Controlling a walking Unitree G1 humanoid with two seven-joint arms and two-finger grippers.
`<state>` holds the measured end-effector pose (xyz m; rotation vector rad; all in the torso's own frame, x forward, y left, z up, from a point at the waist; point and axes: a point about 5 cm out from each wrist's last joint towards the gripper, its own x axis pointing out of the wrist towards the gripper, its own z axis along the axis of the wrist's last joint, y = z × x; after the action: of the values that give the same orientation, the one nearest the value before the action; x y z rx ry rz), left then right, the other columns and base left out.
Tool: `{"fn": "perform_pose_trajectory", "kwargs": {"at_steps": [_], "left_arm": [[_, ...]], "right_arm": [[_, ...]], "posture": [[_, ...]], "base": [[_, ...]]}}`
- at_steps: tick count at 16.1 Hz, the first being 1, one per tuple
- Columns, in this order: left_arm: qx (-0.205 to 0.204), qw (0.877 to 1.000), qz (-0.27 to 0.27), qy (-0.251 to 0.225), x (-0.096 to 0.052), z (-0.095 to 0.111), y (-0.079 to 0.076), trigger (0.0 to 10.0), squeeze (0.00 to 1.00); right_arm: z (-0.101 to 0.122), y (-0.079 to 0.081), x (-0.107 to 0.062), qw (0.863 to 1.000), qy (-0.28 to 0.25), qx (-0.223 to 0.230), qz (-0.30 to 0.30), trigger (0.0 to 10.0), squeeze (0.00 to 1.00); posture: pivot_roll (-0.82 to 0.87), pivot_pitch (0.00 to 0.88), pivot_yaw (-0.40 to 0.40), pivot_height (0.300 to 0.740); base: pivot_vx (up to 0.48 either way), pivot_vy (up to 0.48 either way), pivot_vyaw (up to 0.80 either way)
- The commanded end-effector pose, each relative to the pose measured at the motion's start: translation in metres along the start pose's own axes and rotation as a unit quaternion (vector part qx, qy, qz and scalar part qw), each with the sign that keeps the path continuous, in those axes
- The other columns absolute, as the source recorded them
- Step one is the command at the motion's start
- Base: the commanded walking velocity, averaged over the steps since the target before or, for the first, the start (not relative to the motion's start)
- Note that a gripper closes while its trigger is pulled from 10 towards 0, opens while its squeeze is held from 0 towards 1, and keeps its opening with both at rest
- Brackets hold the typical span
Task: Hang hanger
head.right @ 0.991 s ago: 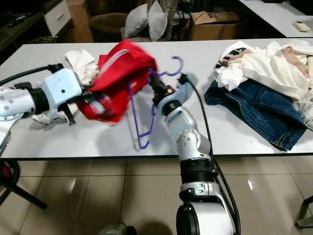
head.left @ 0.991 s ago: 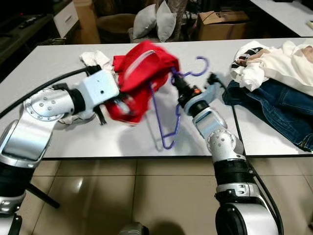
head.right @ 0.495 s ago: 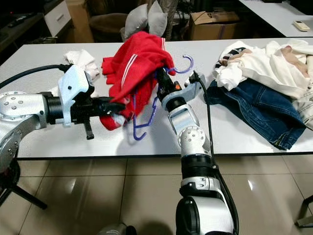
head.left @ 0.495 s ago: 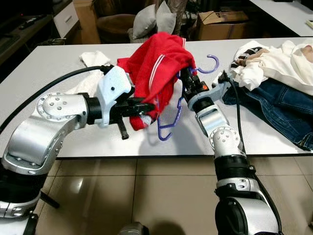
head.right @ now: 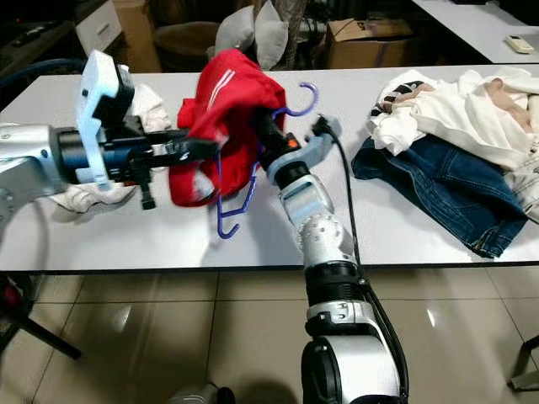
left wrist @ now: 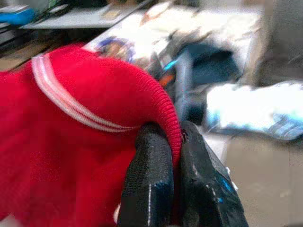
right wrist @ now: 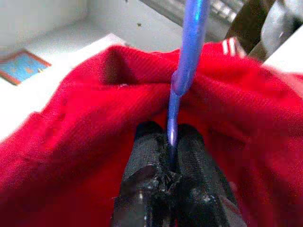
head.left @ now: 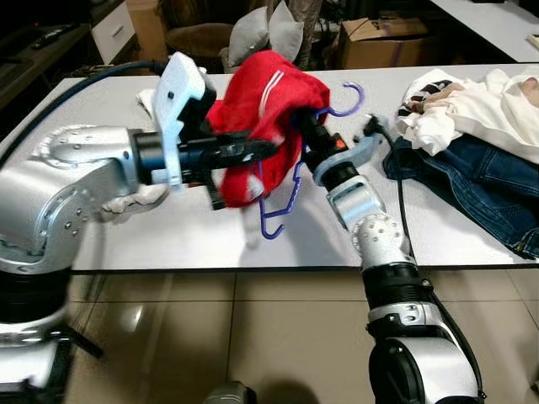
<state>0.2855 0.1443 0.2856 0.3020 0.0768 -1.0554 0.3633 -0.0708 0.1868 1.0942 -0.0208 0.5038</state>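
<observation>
Dressing of the purple hanger (head.left: 282, 198) is being attempted above the table (head.left: 126, 244). Its neck is being pinched by the right gripper (right wrist: 169, 142), while the red garment's (head.left: 261, 109) ribbed hem is being clamped by the left gripper (left wrist: 175, 156). Spreading over the hanger's shoulder is probably being called for next.

Red garment (head.left: 268, 109) covers upper part of purple hanger (head.left: 278, 202); hook tip and lower loop stick out. Right gripper (right wrist: 169, 142) fingertips buried in red cloth in head views. Left gripper (left wrist: 173, 151) fingers' bases cut off by wrist picture's edge. Left wrist view background blurred: pale and blue shapes, not identifiable. Jeans (head.left: 472, 189) partly hidden under white clothes (head.left: 480, 105), both cut off at picture's right edge. White cloth (head.right: 126, 147) mostly hidden behind left arm. Cardboard box (head.left: 383, 38) behind table.
</observation>
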Motion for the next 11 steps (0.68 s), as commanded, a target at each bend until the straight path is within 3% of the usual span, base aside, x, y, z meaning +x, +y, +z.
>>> {"fn": "perform_pose_trajectory", "kwargs": {"at_steps": [1,3,5,7,11], "left_arm": [[0.009,0.999,0.034,0.022,-0.001,-0.007,0.007,0.0,0.00],[0.061,0.990,0.091,0.084,-0.006,-0.024,0.021,0.0,0.00],[0.044,0.992,0.079,0.090,-0.012,-0.028,0.017,0.0,0.00],[0.005,0.997,0.014,0.072,-0.014,-0.023,0.003,0.0,0.00],[-0.046,0.993,-0.101,0.046,-0.014,-0.016,-0.024,0.0,0.00]], "right_arm": [[-0.040,0.060,0.024,0.990,0.020,0.105,0.092,10.0,0.00],[-0.036,0.062,0.021,0.984,0.027,0.133,0.111,10.0,0.00],[-0.030,0.058,0.020,0.987,0.018,0.115,0.108,10.0,0.00],[-0.020,0.052,0.023,0.994,-0.015,0.067,0.089,10.0,0.00],[-0.018,0.052,0.033,0.993,-0.050,0.081,0.076,10.0,0.00]], "posture": [[0.11,0.000,0.077,0.740],[0.11,0.000,0.078,0.740],[0.10,0.000,0.079,0.740],[0.11,0.000,0.072,0.740],[0.13,0.000,0.062,0.740]], "base": [[0.000,0.000,0.00],[0.000,0.000,0.00],[0.000,0.000,0.00],[0.000,0.000,0.00],[0.000,0.000,0.00]]}}
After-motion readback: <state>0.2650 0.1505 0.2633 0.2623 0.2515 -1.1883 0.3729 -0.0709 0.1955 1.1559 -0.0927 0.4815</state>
